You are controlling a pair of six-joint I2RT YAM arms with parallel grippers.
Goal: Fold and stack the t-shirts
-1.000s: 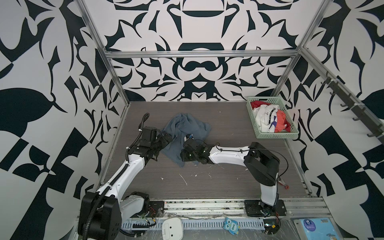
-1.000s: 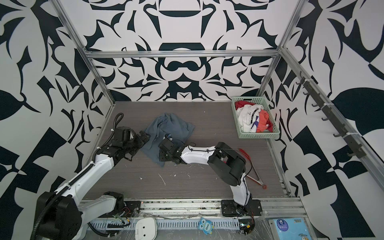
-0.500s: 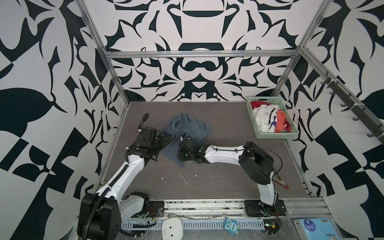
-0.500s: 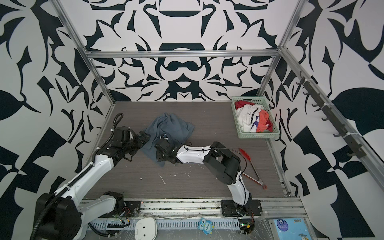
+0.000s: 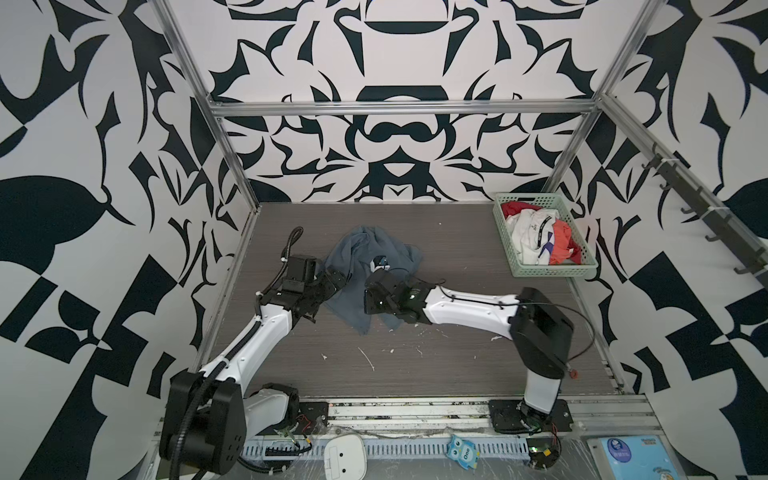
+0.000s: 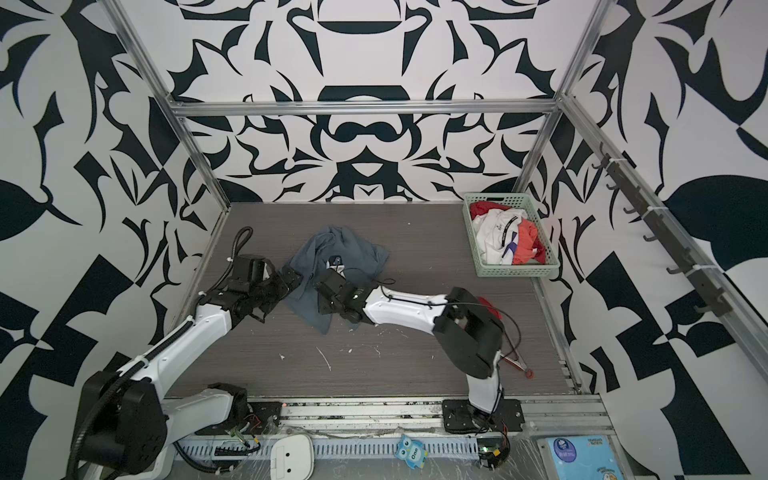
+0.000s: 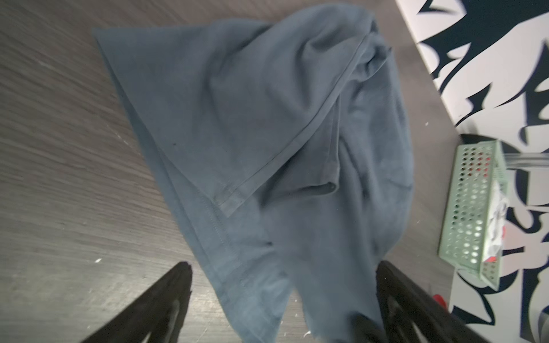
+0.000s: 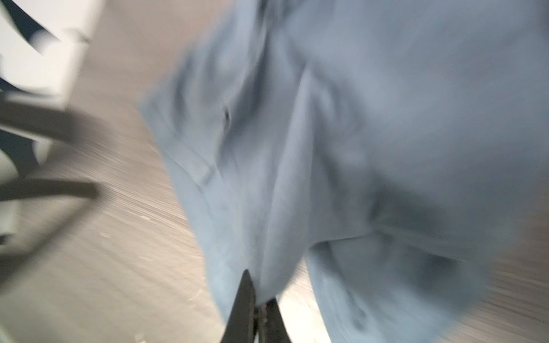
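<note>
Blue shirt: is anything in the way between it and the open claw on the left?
Nothing visible is in the way. The left gripper is open at the edge of the blue shirt, and cloth shows between its fingers. The right gripper pinches another part of the shirt.

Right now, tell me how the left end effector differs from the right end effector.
The left end effector is wide open; the right end effector is shut. The left end effector holds nothing, with an edge of the blue-grey shirt lying between its jaws; the right end effector pinches a fold of that shirt. Both sit low over the table at the same shirt.
</note>
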